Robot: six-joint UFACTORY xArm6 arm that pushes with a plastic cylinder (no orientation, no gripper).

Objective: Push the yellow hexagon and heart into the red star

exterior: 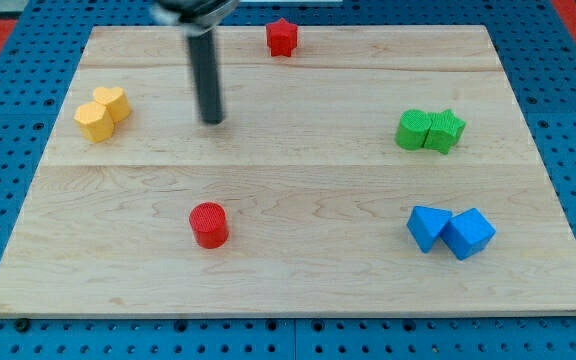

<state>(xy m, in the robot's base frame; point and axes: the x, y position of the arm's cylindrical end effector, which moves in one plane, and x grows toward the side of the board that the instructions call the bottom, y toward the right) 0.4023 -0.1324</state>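
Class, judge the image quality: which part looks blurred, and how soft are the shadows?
Camera view: my tip and the rod above look motion-blurred; the yellow hexagon, yellow heart and red star stay sharp; lighting even, shadows faint, no glare on the board.

you see even, bright overhead light on the wooden board (298,180), with no glare. blocks cast only short, soft shadows. the rod (208,80) is slightly motion-blurred near the view's top; the board's edges show keystone slant.
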